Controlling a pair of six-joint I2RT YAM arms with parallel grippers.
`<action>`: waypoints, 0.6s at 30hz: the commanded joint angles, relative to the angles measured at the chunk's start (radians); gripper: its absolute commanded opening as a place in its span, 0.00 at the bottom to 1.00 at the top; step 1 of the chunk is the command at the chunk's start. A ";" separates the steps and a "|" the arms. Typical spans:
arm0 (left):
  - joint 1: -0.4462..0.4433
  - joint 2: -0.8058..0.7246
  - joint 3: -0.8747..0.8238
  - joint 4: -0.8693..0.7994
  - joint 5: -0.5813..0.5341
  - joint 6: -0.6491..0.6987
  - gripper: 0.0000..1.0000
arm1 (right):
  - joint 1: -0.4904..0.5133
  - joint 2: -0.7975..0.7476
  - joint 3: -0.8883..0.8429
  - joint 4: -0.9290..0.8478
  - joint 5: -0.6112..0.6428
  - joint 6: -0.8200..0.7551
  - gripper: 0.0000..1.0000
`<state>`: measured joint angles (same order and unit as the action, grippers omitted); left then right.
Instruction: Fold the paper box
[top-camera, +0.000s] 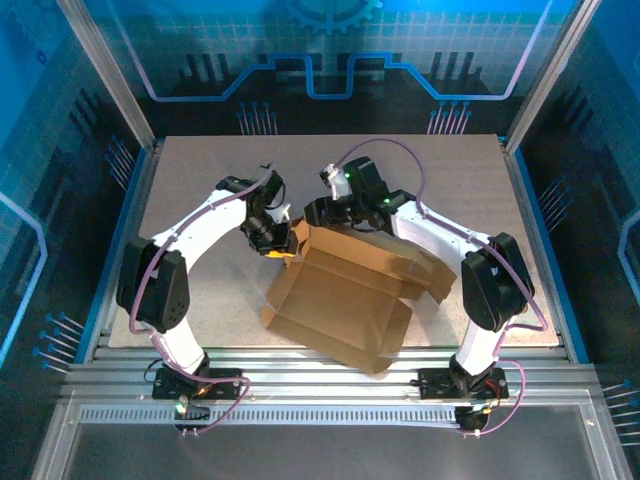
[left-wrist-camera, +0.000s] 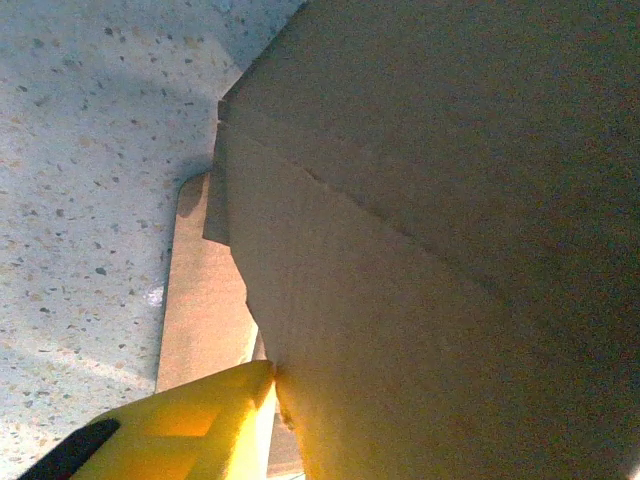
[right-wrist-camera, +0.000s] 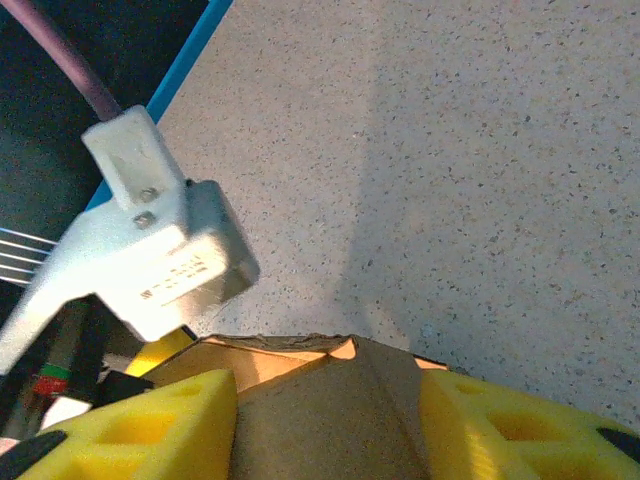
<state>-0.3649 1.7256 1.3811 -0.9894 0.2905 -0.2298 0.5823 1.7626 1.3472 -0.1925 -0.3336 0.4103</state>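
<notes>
The paper box (top-camera: 340, 300) is a brown cardboard sheet with creased panels, partly raised, lying mid-table. My left gripper (top-camera: 272, 240) is at the box's far left corner. In the left wrist view one yellow finger (left-wrist-camera: 200, 425) presses against a raised cardboard panel (left-wrist-camera: 420, 250), which hides the other finger. My right gripper (top-camera: 335, 213) is at the box's far edge. In the right wrist view both of its yellow fingers (right-wrist-camera: 500, 420) flank a folded cardboard flap (right-wrist-camera: 320, 420) that spans the gap and extends beyond both.
The speckled table (top-camera: 200, 180) has blue side rails and a metal frame along its near edge. The box's near corner (top-camera: 375, 365) overhangs that front edge. The left arm's white camera housing (right-wrist-camera: 150, 250) hangs close beside my right gripper.
</notes>
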 joint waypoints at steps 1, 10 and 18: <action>0.003 -0.043 0.022 -0.013 0.042 0.026 0.35 | 0.011 0.006 -0.017 0.015 0.025 -0.027 0.52; 0.001 -0.061 -0.012 0.021 0.050 0.036 0.34 | 0.039 0.008 -0.017 -0.018 0.120 -0.095 0.42; 0.001 -0.090 -0.051 0.050 0.073 0.031 0.33 | 0.061 0.006 -0.007 -0.042 0.207 -0.159 0.40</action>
<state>-0.3637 1.6749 1.3514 -0.9527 0.3195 -0.2096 0.6247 1.7630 1.3460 -0.1936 -0.1856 0.3016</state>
